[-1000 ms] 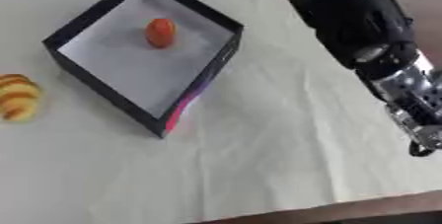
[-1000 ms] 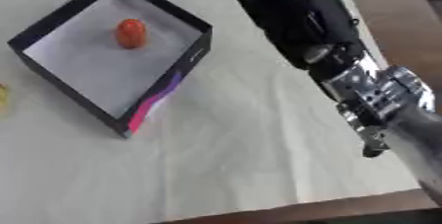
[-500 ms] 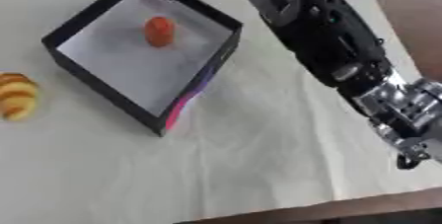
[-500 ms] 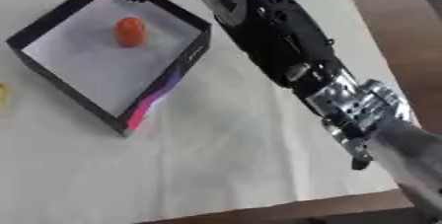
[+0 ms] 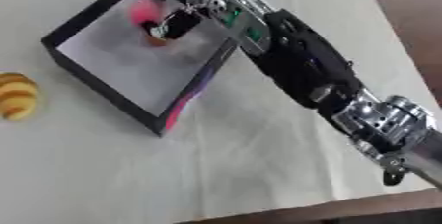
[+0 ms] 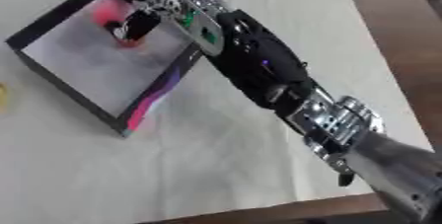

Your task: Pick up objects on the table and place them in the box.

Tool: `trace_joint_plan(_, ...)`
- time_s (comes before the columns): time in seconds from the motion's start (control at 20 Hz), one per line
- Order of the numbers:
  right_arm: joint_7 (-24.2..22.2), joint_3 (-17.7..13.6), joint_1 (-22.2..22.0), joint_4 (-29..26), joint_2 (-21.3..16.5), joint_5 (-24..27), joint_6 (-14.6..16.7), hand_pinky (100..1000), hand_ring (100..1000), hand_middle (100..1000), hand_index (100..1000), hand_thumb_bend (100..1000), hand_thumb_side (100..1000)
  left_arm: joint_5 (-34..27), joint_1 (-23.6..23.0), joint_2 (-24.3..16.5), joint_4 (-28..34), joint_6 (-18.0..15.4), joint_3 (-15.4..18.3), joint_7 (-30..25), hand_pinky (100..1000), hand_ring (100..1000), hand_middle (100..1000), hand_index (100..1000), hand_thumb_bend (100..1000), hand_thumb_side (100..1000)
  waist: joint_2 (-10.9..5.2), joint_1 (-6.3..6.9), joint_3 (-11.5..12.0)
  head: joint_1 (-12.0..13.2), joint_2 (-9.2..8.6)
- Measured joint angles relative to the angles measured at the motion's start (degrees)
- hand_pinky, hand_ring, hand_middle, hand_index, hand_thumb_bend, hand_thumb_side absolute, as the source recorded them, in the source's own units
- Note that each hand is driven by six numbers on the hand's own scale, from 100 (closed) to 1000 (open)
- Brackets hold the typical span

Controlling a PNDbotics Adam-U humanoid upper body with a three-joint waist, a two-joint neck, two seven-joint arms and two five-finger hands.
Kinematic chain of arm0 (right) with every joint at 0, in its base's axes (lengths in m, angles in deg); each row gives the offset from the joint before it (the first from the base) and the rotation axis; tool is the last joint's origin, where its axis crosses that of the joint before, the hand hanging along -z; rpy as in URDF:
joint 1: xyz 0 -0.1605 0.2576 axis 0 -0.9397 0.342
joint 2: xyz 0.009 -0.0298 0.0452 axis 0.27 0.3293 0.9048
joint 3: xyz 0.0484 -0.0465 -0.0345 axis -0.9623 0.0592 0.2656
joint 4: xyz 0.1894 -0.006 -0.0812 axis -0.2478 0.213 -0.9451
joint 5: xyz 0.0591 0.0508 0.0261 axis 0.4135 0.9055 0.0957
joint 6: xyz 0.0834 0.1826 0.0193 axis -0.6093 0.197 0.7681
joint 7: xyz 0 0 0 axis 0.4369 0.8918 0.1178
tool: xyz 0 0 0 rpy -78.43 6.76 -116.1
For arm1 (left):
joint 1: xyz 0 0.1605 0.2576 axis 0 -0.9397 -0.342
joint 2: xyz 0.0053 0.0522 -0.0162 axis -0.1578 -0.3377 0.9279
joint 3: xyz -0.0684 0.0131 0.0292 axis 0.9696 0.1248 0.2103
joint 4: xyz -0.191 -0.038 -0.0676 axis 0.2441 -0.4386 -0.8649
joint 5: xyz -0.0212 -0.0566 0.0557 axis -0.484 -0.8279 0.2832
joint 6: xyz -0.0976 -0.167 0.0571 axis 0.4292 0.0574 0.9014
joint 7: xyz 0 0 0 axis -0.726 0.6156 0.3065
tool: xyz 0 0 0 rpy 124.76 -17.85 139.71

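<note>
A black box (image 5: 102, 88) with a white floor stands at the upper left of the cloth. My right arm stretches from the lower right across the box's right wall. Its hand (image 5: 175, 20) hangs over the box's far part, fingers curled beside a blurred pink object (image 5: 144, 9) that it seems to hold. Just below the hand an orange object (image 5: 156, 42) lies on the box floor, partly hidden by the fingers. A striped yellow-brown croissant-like piece (image 5: 16, 102) lies on the cloth left of the box. My left hand shows in neither view.
The white cloth (image 5: 121, 178) covers the table. Its brown edge (image 5: 285, 213) runs along the bottom and down the right side. The box's near right wall carries a pink and purple streak (image 5: 183, 104).
My right hand has come down from the box's far corner to over the box's inside, bringing the pink object. The whole picture has not shifted, so the camera has not moved.
</note>
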Motion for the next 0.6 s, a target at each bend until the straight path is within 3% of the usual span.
trace_joint_plan(0.35,-1.1,0.4,-0.9,2.3,1.1,-2.5,1.5,862,825,689,826,249,325,0.0,0.2,0.0,0.0,0.3,-0.3,-0.4,898,920,931,821,135,731,0.01,0.00,0.2,-0.2,-0.01)
trace_joint_plan(0.4,-1.4,0.4,-1.0,2.4,1.1,-2.6,1.7,872,842,713,844,298,290,0.0,0.2,0.0,0.0,0.3,-0.3,-0.4,898,921,931,821,134,732,0.01,0.00,0.2,-0.2,-0.01)
trace_joint_plan(0.5,-1.9,0.2,-1.0,2.5,1.1,-2.6,2.0,893,871,748,866,298,235,0.0,0.1,0.0,0.0,0.3,-0.3,-0.4,898,921,932,821,134,733,0.01,0.00,0.2,-0.2,-0.01)
trace_joint_plan(0.55,-2.1,0.0,-1.0,2.5,1.1,-2.5,2.1,903,886,765,877,295,240,0.0,0.0,0.1,0.0,0.3,-0.3,-0.4,898,921,931,821,134,733,0.01,0.00,0.2,-0.2,-0.01)
trace_joint_plan(0.6,-2.3,-0.2,-1.0,2.4,1.0,-2.4,2.2,911,895,775,886,278,302,0.0,0.0,0.1,0.0,0.4,-0.3,-0.4,897,921,931,821,134,733,0.01,0.00,0.1,-0.1,-0.01)
